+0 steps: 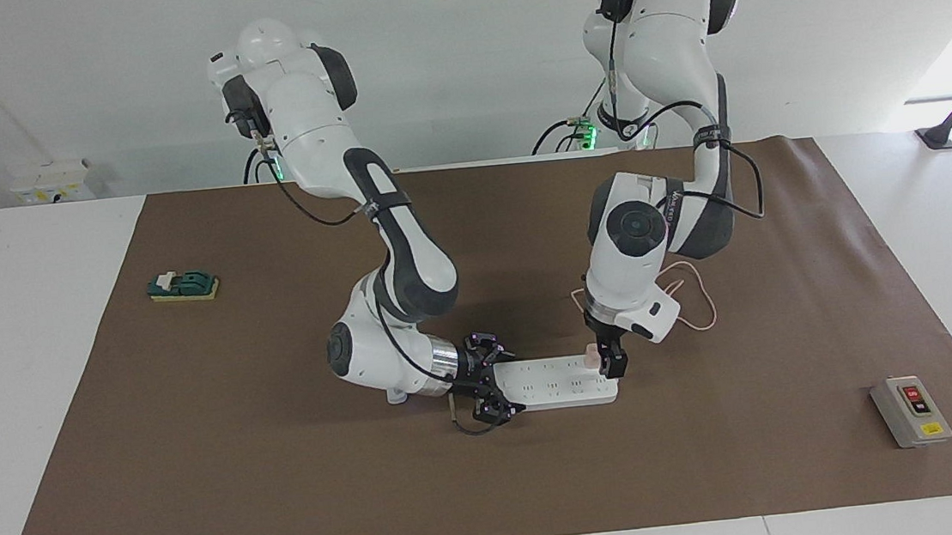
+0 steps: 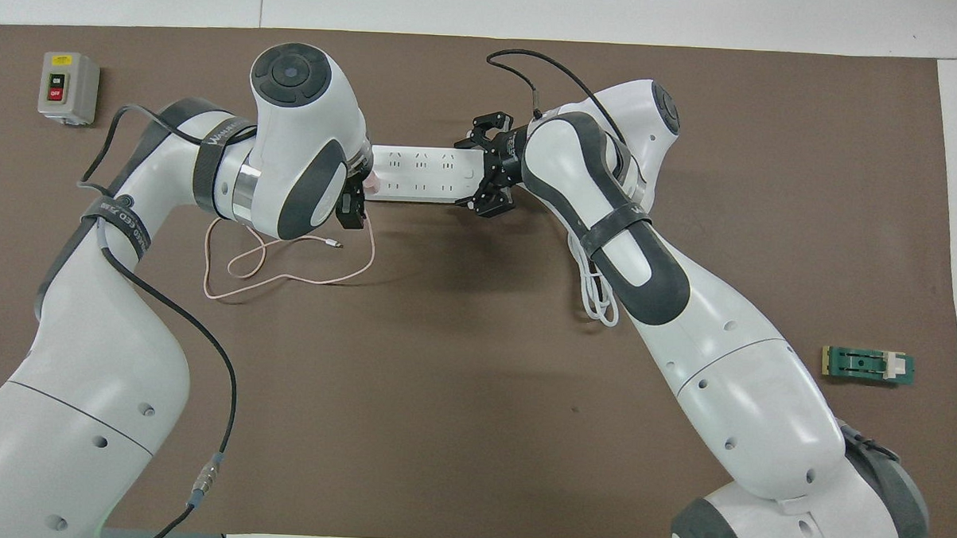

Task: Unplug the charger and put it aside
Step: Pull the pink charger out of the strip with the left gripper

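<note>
The left hand [image 1: 607, 359] points straight down at the end of the white power strip [image 1: 551, 382] that lies toward the left arm's end of the surface; its dark fingers [image 1: 615, 362] are open at the charger [image 1: 591, 356], a small pale pink cube seated in the strip's end socket. In the overhead view the same left hand [image 2: 353, 209] shows only partly under the arm's wrist, with the charger [image 2: 372, 184] just visible as a pink spot at the strip's [image 2: 426, 175] end. From the charger a thin pink cable [image 2: 287, 266] runs toward the robots and lies in loose loops on the brown mat [image 2: 459, 364], its free plug resting on the mat near the left hand. The right hand [image 1: 489, 387] is low and slants down at the strip's other end, its fingers spread to either side of that end; whether they press on the casing cannot be told. In the overhead view the right hand [image 2: 488, 172] sits against the same end of the strip, and the strip's thick white cord [image 2: 597, 301] lies coiled partly under the right forearm. Well apart from the strip, a grey switch box [image 1: 911, 410] with red and black buttons rests toward the left arm's end of the surface, and a small green block [image 1: 183, 285] rests toward the right arm's end.
</note>
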Motion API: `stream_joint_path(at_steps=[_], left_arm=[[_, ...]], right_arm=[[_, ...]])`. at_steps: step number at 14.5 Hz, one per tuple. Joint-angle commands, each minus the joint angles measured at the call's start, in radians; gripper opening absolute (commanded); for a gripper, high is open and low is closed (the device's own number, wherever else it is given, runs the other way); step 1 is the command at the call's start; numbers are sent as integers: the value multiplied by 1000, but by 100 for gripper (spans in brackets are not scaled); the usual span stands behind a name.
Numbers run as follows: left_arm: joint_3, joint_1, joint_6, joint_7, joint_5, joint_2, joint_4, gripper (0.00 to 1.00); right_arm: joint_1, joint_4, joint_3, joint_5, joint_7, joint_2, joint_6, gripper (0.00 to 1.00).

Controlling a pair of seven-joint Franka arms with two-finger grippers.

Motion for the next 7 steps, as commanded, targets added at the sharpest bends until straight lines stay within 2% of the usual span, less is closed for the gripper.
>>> stream_joint_path(at_steps=[1, 4, 5, 6, 7], left_arm=[[11, -12, -20, -25, 12, 15, 13, 100], [11, -11, -20, -25, 12, 15, 13, 98], [11, -11, -20, -25, 12, 15, 13, 91], [11, -11, -20, -25, 12, 17, 13, 82], [11, -12, -20, -25, 12, 15, 13, 69]], right_arm=[[-2, 30, 0, 11, -42, 31, 19, 100], [21, 23, 0, 9, -45, 34, 60, 100], [21, 21, -2, 9, -44, 34, 60, 98], [23, 21, -2, 9, -44, 34, 60, 82], [21, 21, -2, 8, -45, 34, 60, 58]])
